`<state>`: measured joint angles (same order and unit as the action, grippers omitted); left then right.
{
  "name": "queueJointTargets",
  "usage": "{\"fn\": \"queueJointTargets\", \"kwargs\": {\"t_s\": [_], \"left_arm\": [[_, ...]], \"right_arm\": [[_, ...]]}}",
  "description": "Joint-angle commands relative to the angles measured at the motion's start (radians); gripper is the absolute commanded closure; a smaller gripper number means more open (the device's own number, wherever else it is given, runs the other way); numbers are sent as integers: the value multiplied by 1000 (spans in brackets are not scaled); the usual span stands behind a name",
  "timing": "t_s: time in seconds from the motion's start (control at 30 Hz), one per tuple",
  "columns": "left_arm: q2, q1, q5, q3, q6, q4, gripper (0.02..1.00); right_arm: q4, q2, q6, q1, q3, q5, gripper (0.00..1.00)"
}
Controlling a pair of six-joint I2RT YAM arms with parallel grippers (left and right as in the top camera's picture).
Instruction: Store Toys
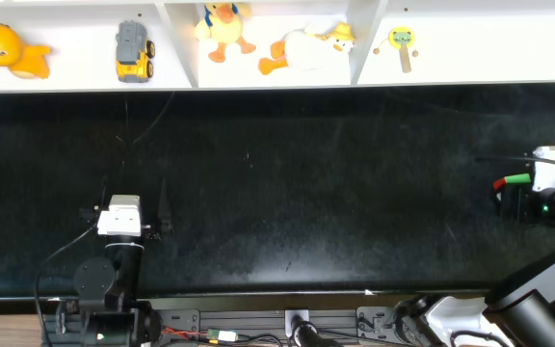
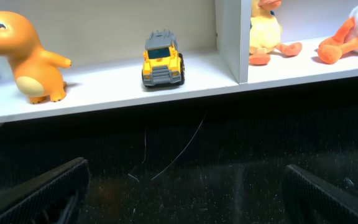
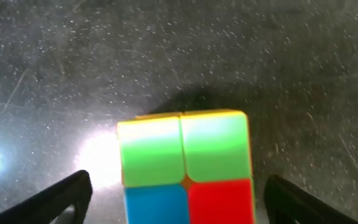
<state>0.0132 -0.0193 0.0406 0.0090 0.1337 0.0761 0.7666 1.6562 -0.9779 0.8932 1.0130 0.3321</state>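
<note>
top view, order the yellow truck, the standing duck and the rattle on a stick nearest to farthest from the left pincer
1. yellow truck: left shelf compartment, almost straight ahead of the left pincer.
2. standing duck: middle compartment, off to the right.
3. rattle on a stick: right compartment, farthest across.

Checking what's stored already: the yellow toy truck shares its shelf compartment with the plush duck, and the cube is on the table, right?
Not quite. The yellow toy truck shares its compartment with the orange dinosaur figure; the plush duck sits past the white divider, as the left wrist view shows. The cube is on the table.
</note>
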Motion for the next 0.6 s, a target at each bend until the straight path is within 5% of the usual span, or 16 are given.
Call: {"fn": "queueJointTargets", "kwargs": {"t_s": [0.03,0.27,0.37,0.6], "left_arm": [[-11,4,9,0,-8,5,20],[-11,4,9,0,-8,5,20],[-11,4,9,0,-8,5,20],[-11,4,9,0,-8,5,23]], "right_arm": [[-14,6,6,-15,-12,7,255],[-19,0,7,-21,-12,7,516],[-19,-19,14,-33,-12,7,702],[-19,-95,49,-89,-2,7,704]]}}
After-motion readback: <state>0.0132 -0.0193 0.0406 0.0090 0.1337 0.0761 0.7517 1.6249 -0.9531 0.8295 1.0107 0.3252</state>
